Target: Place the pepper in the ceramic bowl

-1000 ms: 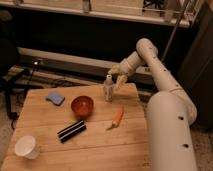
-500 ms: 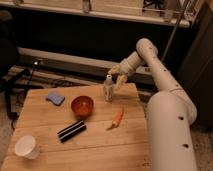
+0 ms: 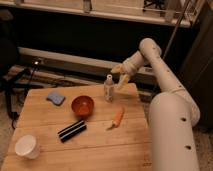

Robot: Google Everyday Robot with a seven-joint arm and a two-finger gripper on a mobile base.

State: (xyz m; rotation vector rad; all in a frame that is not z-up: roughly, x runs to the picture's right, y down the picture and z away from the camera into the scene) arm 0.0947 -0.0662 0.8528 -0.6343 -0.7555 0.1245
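The pepper (image 3: 117, 118), slim and orange-red, lies on the wooden table (image 3: 100, 150) right of centre. The ceramic bowl (image 3: 82, 105), glossy reddish-brown, stands a short way to its left, with nothing visible inside. My gripper (image 3: 120, 75) hangs above the table's far right edge, well behind and above the pepper. Its two yellowish fingers are spread open with nothing between them. The white arm (image 3: 165, 100) fills the right side of the view.
A small pale bottle (image 3: 108, 87) stands just left of the gripper near the far edge. A black rectangular bar (image 3: 72, 130) lies in front of the bowl, a white cup (image 3: 27, 146) at the near left, a blue sponge (image 3: 56, 97) at the far left.
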